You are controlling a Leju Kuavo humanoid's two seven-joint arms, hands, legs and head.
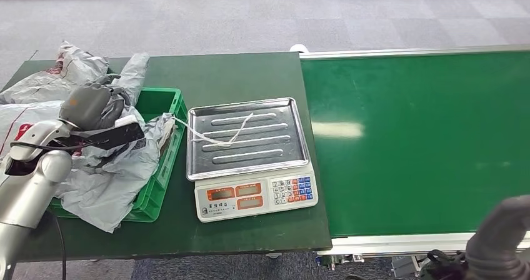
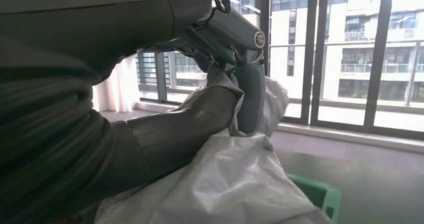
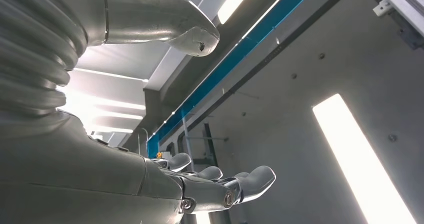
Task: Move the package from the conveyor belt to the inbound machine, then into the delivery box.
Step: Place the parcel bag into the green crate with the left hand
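The left robot hand (image 1: 94,105) grips a grey plastic package (image 1: 109,167) above the green delivery box (image 1: 164,99) on the tabletop (image 1: 237,74). The right robot hand (image 3: 220,184) is released, fingers spread, holding nothing.
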